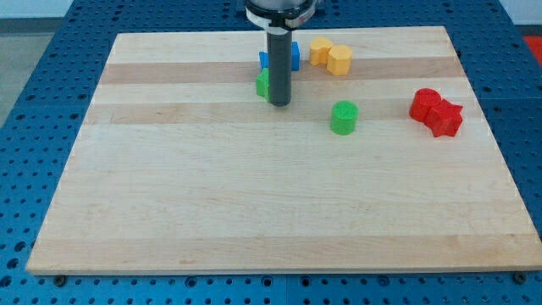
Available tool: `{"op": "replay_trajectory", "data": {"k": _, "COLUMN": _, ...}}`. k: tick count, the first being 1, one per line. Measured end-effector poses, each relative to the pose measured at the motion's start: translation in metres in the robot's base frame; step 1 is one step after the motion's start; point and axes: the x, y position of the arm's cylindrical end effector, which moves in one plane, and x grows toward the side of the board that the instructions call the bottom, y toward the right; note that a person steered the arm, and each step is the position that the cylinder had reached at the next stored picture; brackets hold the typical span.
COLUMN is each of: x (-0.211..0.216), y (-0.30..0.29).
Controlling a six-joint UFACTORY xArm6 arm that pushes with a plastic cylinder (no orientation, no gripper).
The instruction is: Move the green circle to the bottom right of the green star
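The green circle (pixel 344 117) is a short green cylinder standing right of the board's centre, in the upper half. The green star (pixel 263 84) sits near the view's top centre, mostly hidden behind my rod. My tip (pixel 280 103) rests on the board right against the green star's right side. The green circle lies to the right of and slightly below my tip, about a block's width of bare wood between them.
A blue block (pixel 294 57) sits just above the green star, partly hidden by the rod. Two yellow blocks (pixel 331 56) stand together at the top. Two red blocks (pixel 437 111) touch at the right. The wooden board (pixel 254 203) lies on a blue perforated table.
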Motion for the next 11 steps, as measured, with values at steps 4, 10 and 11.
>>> {"op": "replay_trajectory", "data": {"k": 4, "x": 0.103, "y": 0.103}}
{"op": "replay_trajectory", "data": {"k": 10, "x": 0.023, "y": 0.045}}
{"op": "replay_trajectory", "data": {"k": 11, "x": 0.022, "y": 0.045}}
